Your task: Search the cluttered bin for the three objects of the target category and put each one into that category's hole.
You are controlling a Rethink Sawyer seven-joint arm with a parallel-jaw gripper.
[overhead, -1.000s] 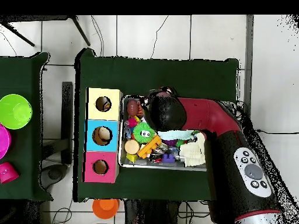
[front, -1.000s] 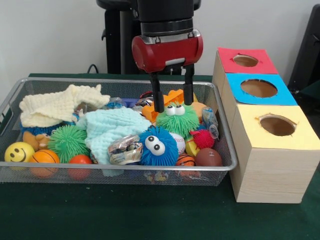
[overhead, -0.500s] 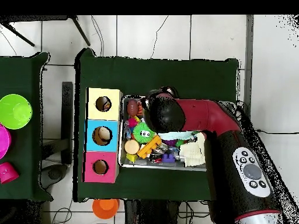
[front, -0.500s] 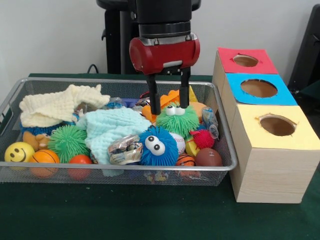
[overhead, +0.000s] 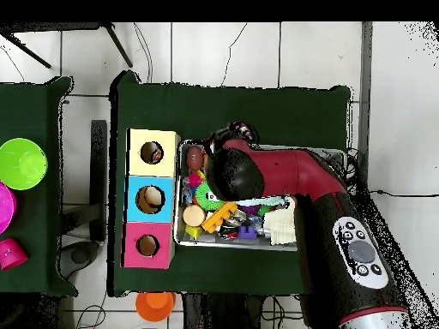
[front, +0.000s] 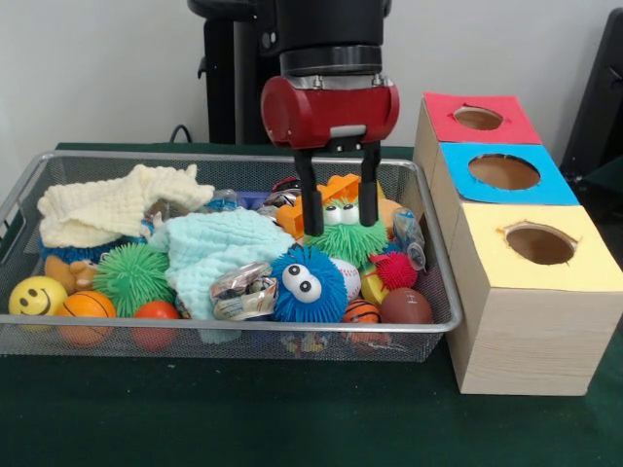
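Now the hand [front: 341,222] hangs open, fingers astride the green toy's [front: 343,236] eyes at the bin's [front: 224,327] 2 o'clock, probably probing clutter. One printed bundle [front: 243,290] lies beside the blue toy [front: 307,284]; the yellow hole [front: 540,243] already holds something.

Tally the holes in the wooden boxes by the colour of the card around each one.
Red-ringed hole: 1
Blue-ringed hole: 1
Yellow-ringed hole: 1
Total: 3
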